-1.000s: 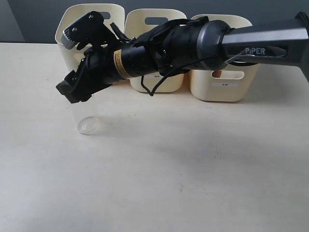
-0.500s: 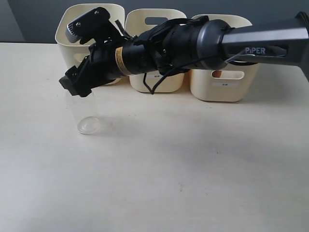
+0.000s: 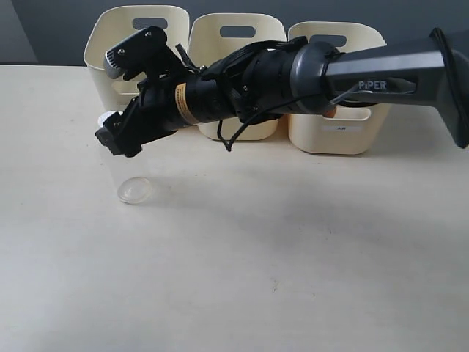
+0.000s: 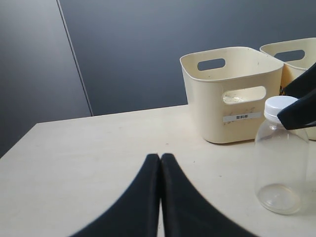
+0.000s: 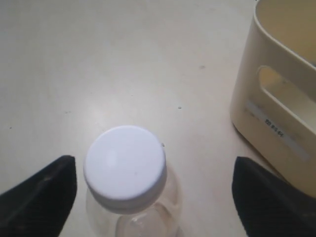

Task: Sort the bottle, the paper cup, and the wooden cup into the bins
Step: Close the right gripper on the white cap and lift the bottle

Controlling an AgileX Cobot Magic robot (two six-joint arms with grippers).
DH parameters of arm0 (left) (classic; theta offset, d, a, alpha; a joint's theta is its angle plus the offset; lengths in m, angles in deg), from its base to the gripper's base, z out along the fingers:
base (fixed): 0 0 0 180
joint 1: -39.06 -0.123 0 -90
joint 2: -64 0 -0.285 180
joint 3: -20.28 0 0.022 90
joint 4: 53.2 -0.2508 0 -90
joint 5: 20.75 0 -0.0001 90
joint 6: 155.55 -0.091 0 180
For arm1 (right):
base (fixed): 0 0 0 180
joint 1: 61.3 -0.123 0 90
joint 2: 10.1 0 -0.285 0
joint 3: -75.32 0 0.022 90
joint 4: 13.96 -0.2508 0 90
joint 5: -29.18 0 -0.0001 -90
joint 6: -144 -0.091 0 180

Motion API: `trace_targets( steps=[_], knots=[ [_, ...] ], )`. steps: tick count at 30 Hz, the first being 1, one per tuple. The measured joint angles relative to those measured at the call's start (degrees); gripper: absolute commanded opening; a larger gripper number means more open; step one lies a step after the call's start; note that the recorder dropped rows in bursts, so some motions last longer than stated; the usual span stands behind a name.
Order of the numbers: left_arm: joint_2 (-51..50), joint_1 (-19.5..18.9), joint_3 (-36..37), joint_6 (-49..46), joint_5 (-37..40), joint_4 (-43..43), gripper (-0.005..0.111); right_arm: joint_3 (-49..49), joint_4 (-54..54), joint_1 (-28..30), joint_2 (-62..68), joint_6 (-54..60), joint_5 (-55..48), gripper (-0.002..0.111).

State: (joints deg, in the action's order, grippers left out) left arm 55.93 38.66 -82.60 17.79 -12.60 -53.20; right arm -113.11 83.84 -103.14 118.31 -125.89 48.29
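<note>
The clear bottle (image 3: 129, 174) with its white cap (image 3: 108, 117) stands upright on the table in front of the left bin (image 3: 101, 53). My right gripper (image 3: 117, 138) reaches across from the right and hangs open just above it. In the right wrist view the cap (image 5: 125, 165) lies between the two spread fingers (image 5: 39, 197), nearer one of them, untouched. The left wrist view shows my left gripper (image 4: 160, 157) shut and empty, well above the table, with the bottle (image 4: 281, 163) off to one side. The paper cup is out of view. A brown patch (image 3: 330, 112) shows through the right bin's handle cut-out.
Three cream bins stand in a row at the back: left, middle (image 3: 236, 19) and right (image 3: 344, 138). The right arm's black forearm (image 3: 242, 92) crosses in front of the left and middle bins. The left bin (image 5: 276, 98) is close beside the bottle.
The right gripper has shifted and turned a little over the bottle, so the white cap now shows beside it. The bottle has stayed where it was.
</note>
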Motion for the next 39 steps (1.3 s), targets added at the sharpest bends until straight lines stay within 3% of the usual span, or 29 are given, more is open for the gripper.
trace_targets(
  steps=[39],
  knots=[
    [0.0,0.0,0.0,0.0,0.0,0.0,0.0,-3.4,-0.4,0.0,2.5,0.0,1.0,0.078]
  ],
)
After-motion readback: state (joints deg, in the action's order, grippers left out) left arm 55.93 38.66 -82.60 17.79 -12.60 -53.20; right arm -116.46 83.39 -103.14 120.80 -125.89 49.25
